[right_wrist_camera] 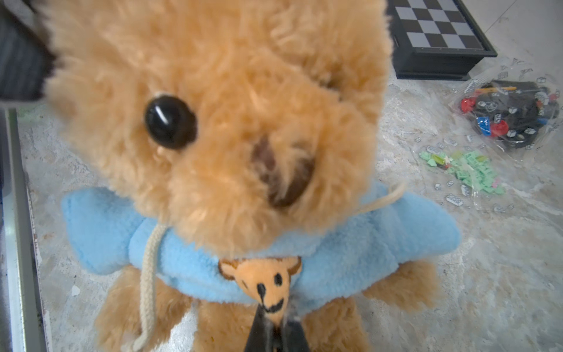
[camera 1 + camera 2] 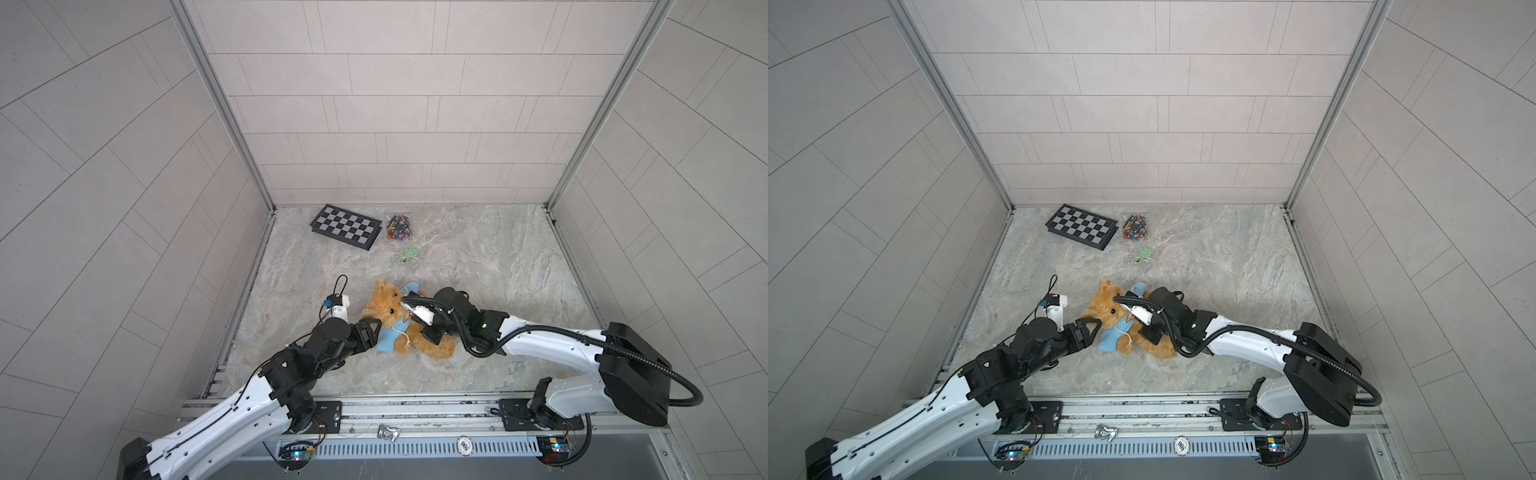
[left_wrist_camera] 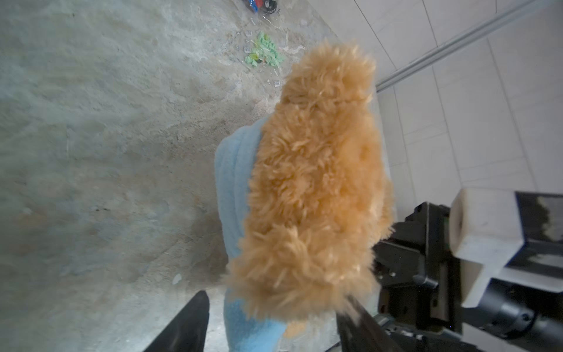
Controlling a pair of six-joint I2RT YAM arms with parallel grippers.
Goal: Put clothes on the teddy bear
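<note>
The teddy bear point(image 2: 384, 309) is on the worktop point(image 2: 478, 270) between both arms; light, soft, squashy; right gripper point(image 1: 275, 320) fingers pinch the stretchy hoodie point(image 1: 189, 259) hem; left gripper point(image 2: 374, 331) fingers stand spread at its side; grip fabric, not fur.

a robot lab test cell: a left arm point(image 2: 232, 419) and right arm point(image 2: 552, 347) bolted to a metal rail point(image 2: 415, 409) with a bare circuit board point(image 2: 297, 455) below it. tile-print panels point(image 2: 395, 104) on aluminium posts point(image 2: 223, 104) box in a marble-look desk point(image 2: 478, 266).
</note>
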